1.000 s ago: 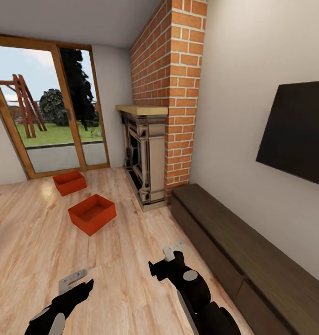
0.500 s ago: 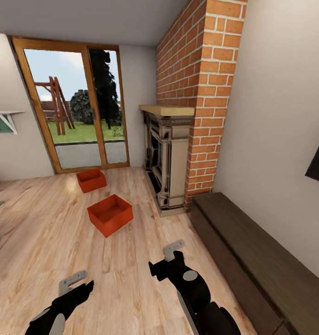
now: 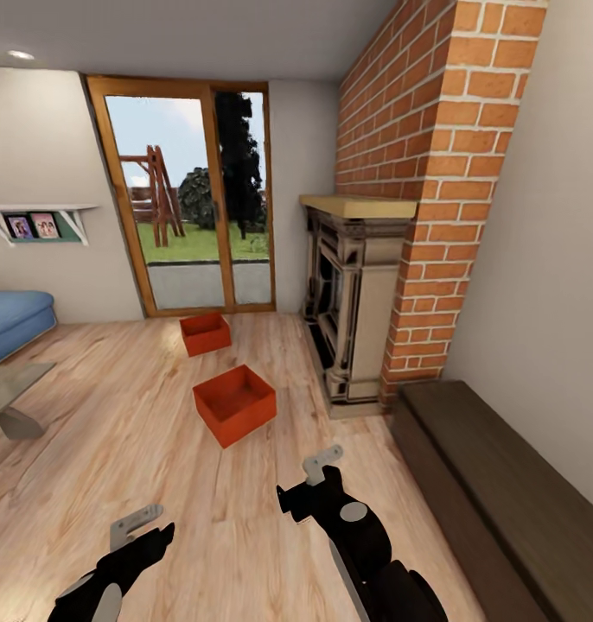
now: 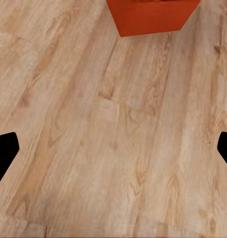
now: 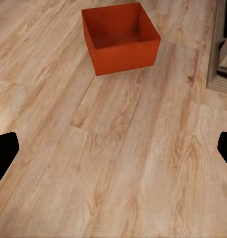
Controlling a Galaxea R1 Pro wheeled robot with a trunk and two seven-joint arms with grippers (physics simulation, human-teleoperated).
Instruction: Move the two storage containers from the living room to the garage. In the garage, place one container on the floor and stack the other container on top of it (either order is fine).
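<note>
While unlabelled, two storage containers (image 3: 234, 404) (image 3: 205, 333) on wood floor (image 3: 115, 415)

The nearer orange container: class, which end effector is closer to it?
Right. The right end effector sits just short of the nearer orange container; the left end effector hangs farther back.

Bright, even light; daylight is coming through the glass doors (image 3: 197, 194), a ceiling spot (image 3: 21, 54) is glowing. Shadows are staying faint. Wrist views are rendering soft; head view is stretching toward its edges.
</note>
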